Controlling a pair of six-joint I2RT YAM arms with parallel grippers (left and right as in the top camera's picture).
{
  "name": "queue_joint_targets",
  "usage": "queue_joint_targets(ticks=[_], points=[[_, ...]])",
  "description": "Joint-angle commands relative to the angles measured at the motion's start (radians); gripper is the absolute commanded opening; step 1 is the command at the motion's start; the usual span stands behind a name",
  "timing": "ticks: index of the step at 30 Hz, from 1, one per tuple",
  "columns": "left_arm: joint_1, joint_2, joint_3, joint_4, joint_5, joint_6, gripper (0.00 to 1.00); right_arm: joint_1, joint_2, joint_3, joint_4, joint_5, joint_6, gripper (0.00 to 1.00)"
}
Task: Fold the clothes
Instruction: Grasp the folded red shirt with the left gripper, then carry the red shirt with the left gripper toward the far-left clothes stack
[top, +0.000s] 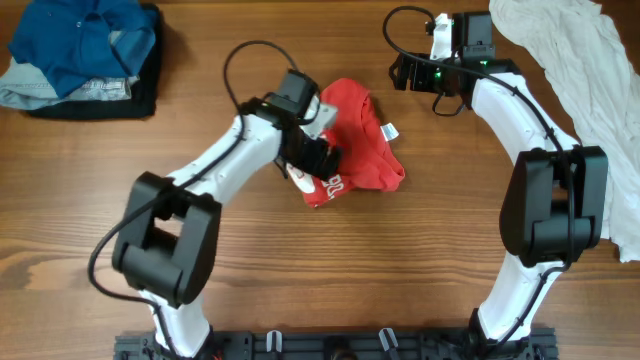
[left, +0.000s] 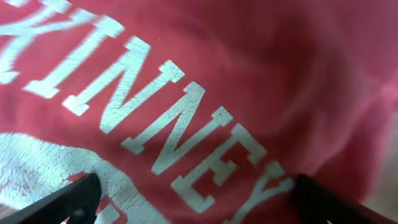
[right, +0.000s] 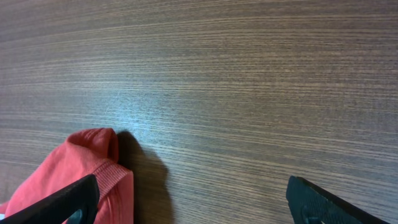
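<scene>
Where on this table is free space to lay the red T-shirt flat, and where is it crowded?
Free: the bare table between the red T-shirt and the front edge; also the left side in front of the pile of clothes. Crowded: the far right, with the white garment and the right end effector.

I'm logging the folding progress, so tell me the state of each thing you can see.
red T-shirt: crumpled heap, unfolded, white lettering showing.
left hand: open, close over the lettering, gripping nothing.
right hand: open, empty, above bare table by the shirt's edge.
white garment: loose, unfolded.
blue garment: rumpled, lying atop a stack.
</scene>
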Motion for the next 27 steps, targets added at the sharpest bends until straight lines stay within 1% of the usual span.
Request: queue_joint_targets(ticks=[1, 3, 6, 7, 9, 11, 14, 18, 21, 24, 27], points=[[-0.015, 0.072, -0.004, 0.004, -0.165, 0.116, 1.0, 0.004, -0.035, 0.018, 0.002, 0.014, 0.013, 0.97], [-0.015, 0.108, -0.004, 0.003, -0.275, 0.127, 1.0, 0.004, -0.035, 0.018, 0.005, 0.014, 0.012, 0.97], [-0.006, 0.158, -0.004, 0.006, -0.489, 0.129, 1.0, 0.004, -0.035, 0.018, 0.005, 0.028, 0.012, 0.97], [0.004, 0.176, -0.004, 0.009, -0.546, 0.147, 1.0, 0.004, -0.035, 0.018, 0.005, 0.029, 0.012, 0.97], [0.032, 0.203, -0.004, 0.026, -0.612, 0.19, 1.0, 0.004, -0.035, 0.018, 0.005, 0.029, 0.012, 0.97], [0.062, 0.214, -0.004, 0.059, -0.658, 0.203, 1.0, 0.004, -0.035, 0.018, 0.006, 0.029, 0.012, 0.97], [0.135, 0.217, -0.004, 0.162, -0.765, 0.202, 1.0, 0.004, -0.035, 0.018, 0.006, 0.029, 0.011, 0.97], [0.258, 0.217, -0.004, 0.377, -0.938, 0.202, 1.0, 0.004, -0.035, 0.018, 0.006, 0.029, 0.012, 0.97], [0.324, 0.213, -0.002, 0.499, -0.963, 0.22, 1.0, 0.004, -0.035, 0.018, 0.006, 0.029, 0.011, 0.97], [0.328, 0.187, 0.008, 0.516, -0.963, 0.302, 1.0, 0.004, -0.035, 0.018, 0.006, 0.029, 0.012, 0.97], [0.288, 0.139, 0.018, 0.516, -0.962, 0.307, 1.0, 0.004, -0.035, 0.018, 0.008, 0.029, 0.012, 0.97]])
